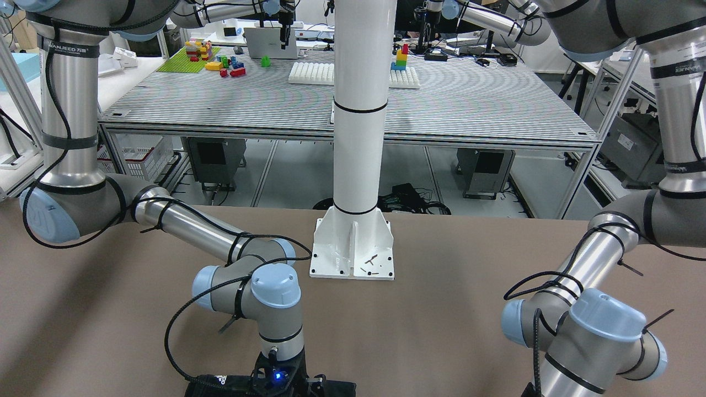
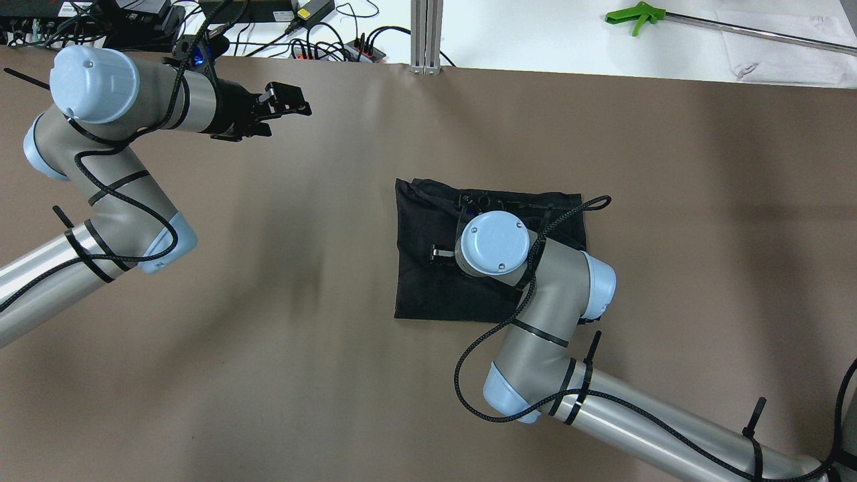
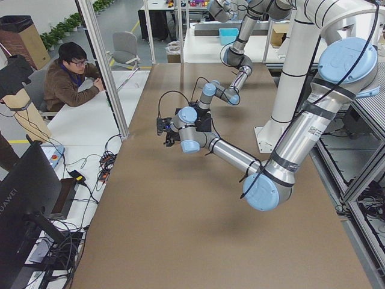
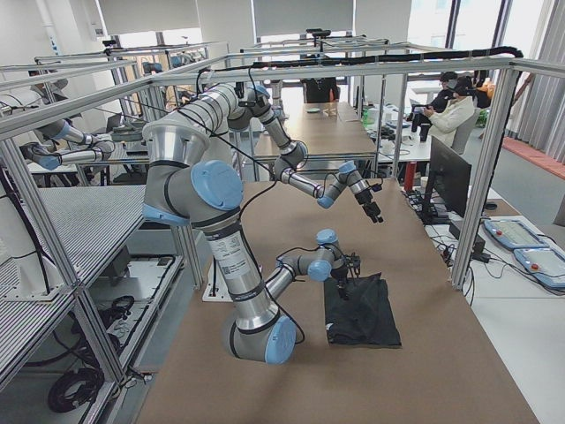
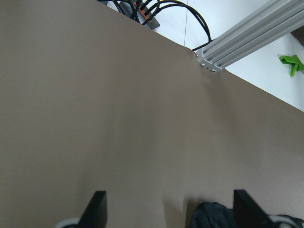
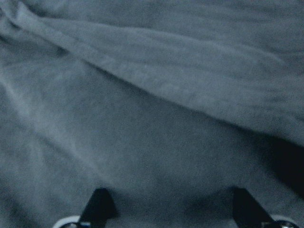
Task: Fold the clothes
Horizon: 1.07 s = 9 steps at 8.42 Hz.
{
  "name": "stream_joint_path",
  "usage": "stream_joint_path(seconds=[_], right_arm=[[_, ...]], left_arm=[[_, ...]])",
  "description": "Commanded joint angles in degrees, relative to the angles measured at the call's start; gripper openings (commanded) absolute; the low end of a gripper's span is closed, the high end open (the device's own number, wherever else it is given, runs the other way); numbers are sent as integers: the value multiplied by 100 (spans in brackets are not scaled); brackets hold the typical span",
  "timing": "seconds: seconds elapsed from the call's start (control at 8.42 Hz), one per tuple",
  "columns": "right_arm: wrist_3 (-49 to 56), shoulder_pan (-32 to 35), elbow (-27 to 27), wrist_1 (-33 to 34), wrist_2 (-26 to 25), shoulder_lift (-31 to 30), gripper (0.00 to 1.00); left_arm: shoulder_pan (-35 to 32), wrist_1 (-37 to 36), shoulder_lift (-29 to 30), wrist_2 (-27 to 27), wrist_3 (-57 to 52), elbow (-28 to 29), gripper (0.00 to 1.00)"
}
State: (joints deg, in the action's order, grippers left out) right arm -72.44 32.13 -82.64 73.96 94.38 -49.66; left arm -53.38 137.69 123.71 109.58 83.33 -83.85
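The black garment [image 2: 428, 281] lies flat on the table [image 2: 268, 375], a little toward 3 o'clock of its middle in the overhead view. The right gripper [image 6: 168, 209] points straight down over the cloth's centre, fingers spread and nothing pinched; whether it touches the fabric is hard to tell. To fold cleanly, it should probably shift to the 12 o'clock edge and pinch one layer only. The left gripper [image 2: 293, 107] hangs spread and empty, well apart at 10 o'clock.
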Motion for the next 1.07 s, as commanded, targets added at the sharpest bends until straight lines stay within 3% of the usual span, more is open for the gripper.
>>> stream_joint_path(seconds=[0.0,0.48,0.95], right_arm=[[1025,520,309,83,-16,62,94],[2293,1294,1240,-223,-25,62,94],[3356,2058,1250,-251,115,88,94]], left_arm=[[47,-23,39,-68,-18,79,94],[74,20,329,-182,51,431,94],[-205,-40,312,-156,-349,457,94]])
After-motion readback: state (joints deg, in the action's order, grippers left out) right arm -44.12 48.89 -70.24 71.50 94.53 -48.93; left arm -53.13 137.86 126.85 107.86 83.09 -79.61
